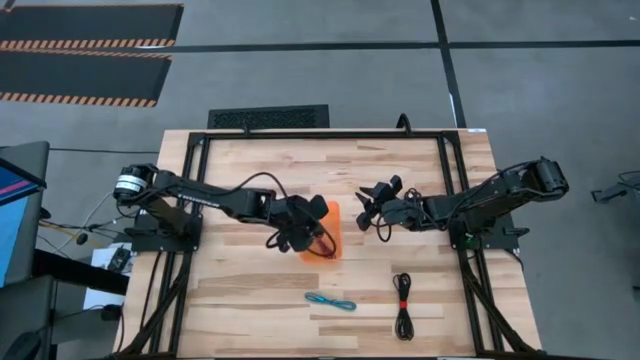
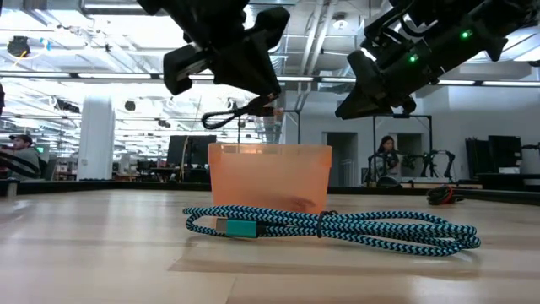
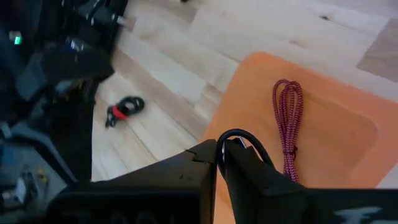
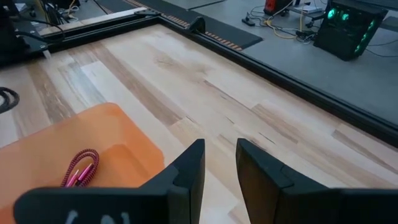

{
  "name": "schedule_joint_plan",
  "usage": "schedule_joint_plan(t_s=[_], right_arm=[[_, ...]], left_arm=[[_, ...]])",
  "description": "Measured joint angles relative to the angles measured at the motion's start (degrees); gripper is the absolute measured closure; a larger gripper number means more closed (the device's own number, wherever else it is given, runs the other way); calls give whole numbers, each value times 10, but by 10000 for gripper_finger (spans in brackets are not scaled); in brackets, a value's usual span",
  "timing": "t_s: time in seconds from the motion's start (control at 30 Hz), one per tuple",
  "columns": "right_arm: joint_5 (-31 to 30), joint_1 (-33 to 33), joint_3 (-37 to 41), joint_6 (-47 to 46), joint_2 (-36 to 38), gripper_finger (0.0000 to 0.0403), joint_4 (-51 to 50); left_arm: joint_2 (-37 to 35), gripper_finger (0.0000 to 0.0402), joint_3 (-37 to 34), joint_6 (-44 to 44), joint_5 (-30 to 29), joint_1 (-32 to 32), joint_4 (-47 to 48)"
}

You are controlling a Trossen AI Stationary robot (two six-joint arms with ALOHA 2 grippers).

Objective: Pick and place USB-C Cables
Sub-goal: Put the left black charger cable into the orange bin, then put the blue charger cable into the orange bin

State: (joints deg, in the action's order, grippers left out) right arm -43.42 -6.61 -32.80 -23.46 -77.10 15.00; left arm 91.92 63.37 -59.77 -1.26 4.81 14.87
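The orange bin (image 1: 330, 232) stands mid-table, with a maroon cable (image 3: 287, 121) lying on its floor, also seen in the right wrist view (image 4: 81, 168). My left gripper (image 1: 303, 228) hovers over the bin, shut on a black cable (image 2: 224, 116). My right gripper (image 1: 375, 212) is open in the air just right of the bin, holding nothing. A teal-blue cable (image 1: 331, 301) and a black cable with a red tie (image 1: 402, 303) lie flat on the table nearer the front edge. My left gripper pinches the black cable between its two shut fingers, and a loop (image 3: 239, 138) shows just past the fingertips. The fingers slant down over the bin. The cable is lifted clear above the bin's rim, its loop (image 2: 218, 119) sticking out sideways from the fingers.
Black frame rails (image 1: 450, 190) run along the table's edges, with both arm bases mounted at the sides. Bare wood lies left of the bin and along the far side. In the low view the teal-blue cable (image 2: 337, 226) lies in front of the bin (image 2: 270, 179).
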Motion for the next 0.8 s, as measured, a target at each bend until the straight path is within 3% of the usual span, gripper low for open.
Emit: schedule_joint_plan(t_s=[0.17, 0.47, 0.63, 0.8], right_arm=[[0, 0, 0, 0, 0, 287, 0], [1, -2, 0, 0, 0, 287, -1], [2, -2, 0, 0, 0, 287, -2], [2, -1, 0, -8, 0, 287, -11]], left_arm=[[0, 346, 0, -23, 6, 1, -4], [0, 277, 0, 41, 5, 1, -18], [0, 270, 0, 140, -24, 1, -25], [0, 269, 0, 312, -132, 1, -42]])
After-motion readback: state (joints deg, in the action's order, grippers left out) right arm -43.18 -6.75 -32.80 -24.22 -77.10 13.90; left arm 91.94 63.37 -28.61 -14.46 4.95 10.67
